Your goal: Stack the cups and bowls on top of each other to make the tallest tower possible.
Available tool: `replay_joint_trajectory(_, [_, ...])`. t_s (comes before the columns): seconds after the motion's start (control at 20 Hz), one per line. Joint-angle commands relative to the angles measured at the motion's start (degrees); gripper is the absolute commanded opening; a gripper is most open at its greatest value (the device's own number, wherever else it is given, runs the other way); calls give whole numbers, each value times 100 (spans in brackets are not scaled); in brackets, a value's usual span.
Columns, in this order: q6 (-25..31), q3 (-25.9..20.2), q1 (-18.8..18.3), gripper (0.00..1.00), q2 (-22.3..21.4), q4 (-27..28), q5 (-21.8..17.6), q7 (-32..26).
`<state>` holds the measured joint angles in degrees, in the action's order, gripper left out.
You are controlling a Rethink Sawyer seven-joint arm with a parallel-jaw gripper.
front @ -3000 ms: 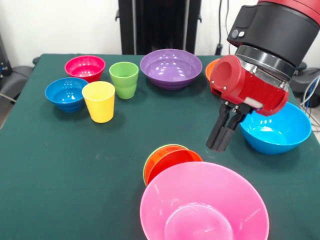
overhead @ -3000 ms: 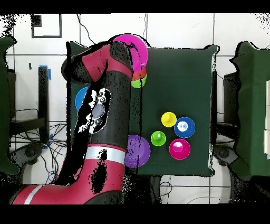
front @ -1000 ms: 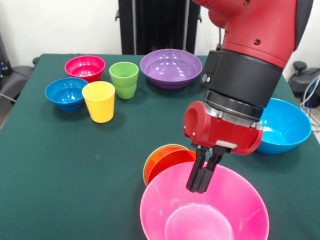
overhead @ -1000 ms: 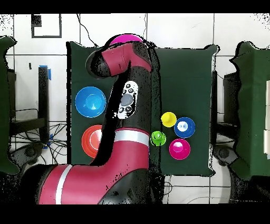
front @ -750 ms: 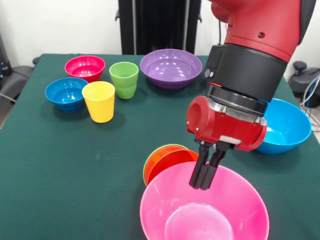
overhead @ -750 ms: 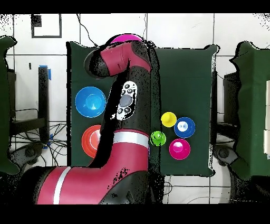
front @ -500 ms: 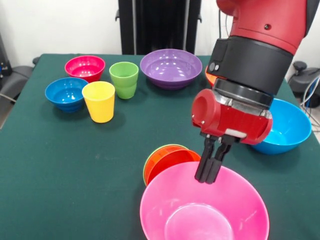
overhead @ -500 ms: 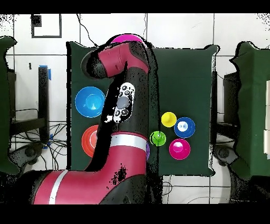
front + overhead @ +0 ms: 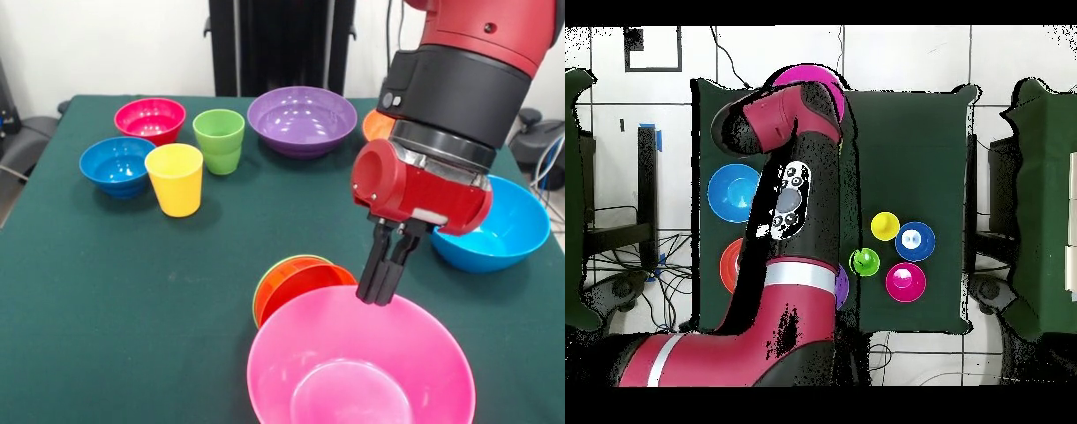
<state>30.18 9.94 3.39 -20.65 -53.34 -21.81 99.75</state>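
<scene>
Large pink bowl point(image 9: 360, 371) cut off by the bottom edge in the front view; in the overhead view only a sliver of its rim point(image 9: 808, 72) visible past the arm. Large orange bowl point(image 9: 378, 124) mostly hidden behind the arm in the front view, just a rim edge beside the purple bowl point(image 9: 302, 119); in the overhead view a partial orange arc point(image 9: 731, 265) left of the arm. Purple bowl nearly all covered by the arm from overhead. Small light-green bowl point(image 9: 261, 287) reduced to a thin rim line under the orange-red bowl point(image 9: 300, 284) nested in it, pair tilted and touching the far rim of the pink bowl. Gripper point(image 9: 382, 278) with fingers pressed together, closed on nothing, tips hanging just above the far rim of the pink bowl, right of the orange-red bowl; contact with the rim not discernible. Gripper hidden under the arm in the overhead view. Light blue bowl point(image 9: 490, 225) on the green counter point(image 9: 132, 291) on its own, partly behind the red wrist housing. At the far left of the counter, a loose cluster: magenta-red bowl point(image 9: 150, 119), dark blue bowl point(image 9: 116, 165), yellow cup point(image 9: 175, 179) and light green cup point(image 9: 219, 140), both cups upright, all well apart from the gripper.
</scene>
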Motion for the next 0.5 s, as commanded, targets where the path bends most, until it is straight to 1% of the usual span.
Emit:
replay_joint_trajectory(0.05, [328,-361,39,0,1,-826,-585,-1028])
replay_joint_trajectory(0.25, [-44,-403,-53,0,-40,-973,-696,-866])
replay_joint_trajectory(0.35, [-207,-521,-148,0,-10,-920,-732,-898])
replay_joint_trajectory(0.5, [-262,-725,-316,0,81,-778,-759,-1061])
